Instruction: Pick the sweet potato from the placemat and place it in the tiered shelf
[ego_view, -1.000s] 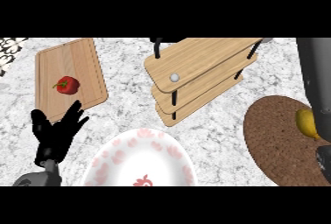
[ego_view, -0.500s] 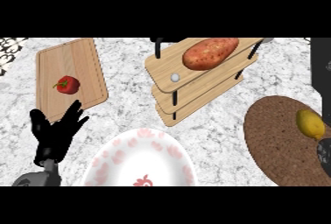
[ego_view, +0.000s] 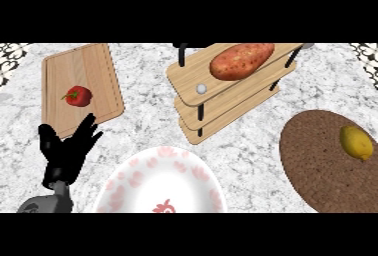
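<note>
The right hand, whose edge showed at the counter's right edge half a second ago, has gone out of view, so I cannot tell its state. The sweet potato (ego_view: 241, 61) lies alone on the top tier of the shelf (ego_view: 221, 102), near the counter's far edge, just as it did half a second ago; a second ago that tier was bare. With nothing holding it, the placing looks done. Its long axis runs along the tier's length, slanting from nearer-left up to farther-right, the farther-right end toward the counter's far right corner. The placemat (ego_view: 317, 150) at the right edge holds only a lemon (ego_view: 356, 142). The left hand (ego_view: 68, 150) rests released, fingers up, near the counter's near left corner, just below the board (ego_view: 92, 70) carrying a red pepper (ego_view: 77, 96). A plate (ego_view: 159, 182) sits at the near edge.
</note>
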